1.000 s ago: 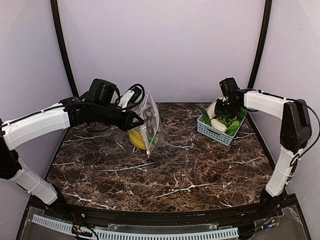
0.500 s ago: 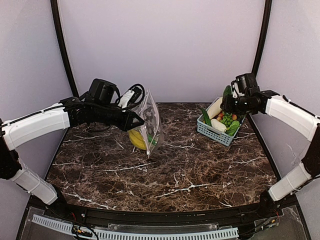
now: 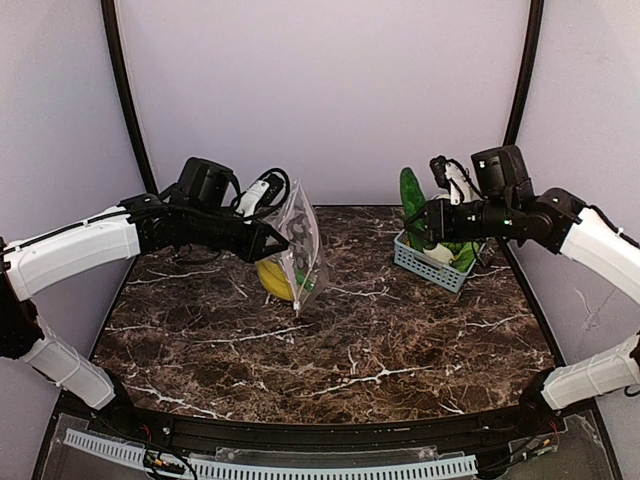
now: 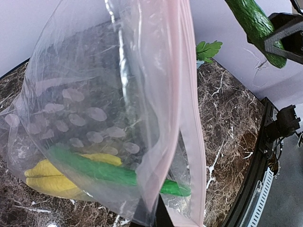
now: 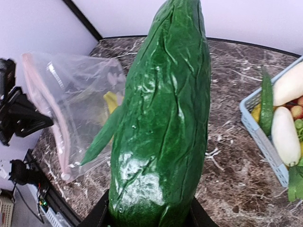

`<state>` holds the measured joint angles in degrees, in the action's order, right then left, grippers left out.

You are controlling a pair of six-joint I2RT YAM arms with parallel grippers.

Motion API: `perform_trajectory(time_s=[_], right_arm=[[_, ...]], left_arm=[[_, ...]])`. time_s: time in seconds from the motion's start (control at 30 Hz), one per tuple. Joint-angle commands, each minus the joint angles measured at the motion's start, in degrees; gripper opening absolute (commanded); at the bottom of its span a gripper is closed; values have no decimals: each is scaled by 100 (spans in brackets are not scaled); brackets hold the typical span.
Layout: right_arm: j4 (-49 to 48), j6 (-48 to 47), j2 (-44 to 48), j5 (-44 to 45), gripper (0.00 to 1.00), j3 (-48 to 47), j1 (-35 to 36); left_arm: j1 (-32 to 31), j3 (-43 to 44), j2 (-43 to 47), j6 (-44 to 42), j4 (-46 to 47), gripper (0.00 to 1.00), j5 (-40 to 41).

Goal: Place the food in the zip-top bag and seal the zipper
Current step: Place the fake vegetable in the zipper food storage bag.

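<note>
My left gripper (image 3: 283, 243) is shut on the mouth edge of the clear spotted zip-top bag (image 3: 301, 250) and holds it upright above the table. The bag's pink zipper strip (image 4: 189, 90) hangs open. Inside lie a yellow banana bunch (image 4: 49, 177) and a green vegetable (image 4: 118, 172). My right gripper (image 3: 422, 222) is shut on a large dark green cucumber-like vegetable (image 3: 411, 204), which fills the right wrist view (image 5: 163, 123), lifted left of the basket. White vegetables (image 5: 284, 135) and small red fruits (image 5: 297, 111) stay in the basket.
A blue-grey slatted basket (image 3: 425, 264) with remaining produce stands at the back right of the dark marble table (image 3: 330, 340). Black frame posts and pale walls surround the table.
My right gripper has lifted the dark green vegetable out of the basket and moved it up and left. The left arm and the bag have stayed still.
</note>
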<state>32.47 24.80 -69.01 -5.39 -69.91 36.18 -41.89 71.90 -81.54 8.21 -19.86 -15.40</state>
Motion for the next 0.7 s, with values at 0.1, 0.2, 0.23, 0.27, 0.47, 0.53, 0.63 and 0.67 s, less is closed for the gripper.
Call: perform_trajectory(time_s=[0.1,0.2,0.23,0.27,0.47,0.53,0.63,0.67], right_arm=[[80,323,13,-371,27,-155,973],[86,443,-171,-550,27,-266,1297],[83,477,-246,-618,27,-314,1413],[83,515,-313,-665,27,-351,1534],[75,766,-764,-1215,27,-583,1957],[85,863,-886,-1463,27,-676,1996],[94,921,-1089,-1791,27,-856,2076],[98,945,-1151,-1865,27,-919,2103]], left_arm=[[5,-97,-27,44,65,1,-15],[7,-105,-36,47,72,1,-22],[6,-112,-44,42,83,1,-35],[6,-114,-45,41,90,1,-39],[8,-123,-77,33,113,1,-116],[13,-129,-71,28,136,1,-149],[11,-147,-69,27,176,1,-212],[8,-149,-71,34,182,1,-238]])
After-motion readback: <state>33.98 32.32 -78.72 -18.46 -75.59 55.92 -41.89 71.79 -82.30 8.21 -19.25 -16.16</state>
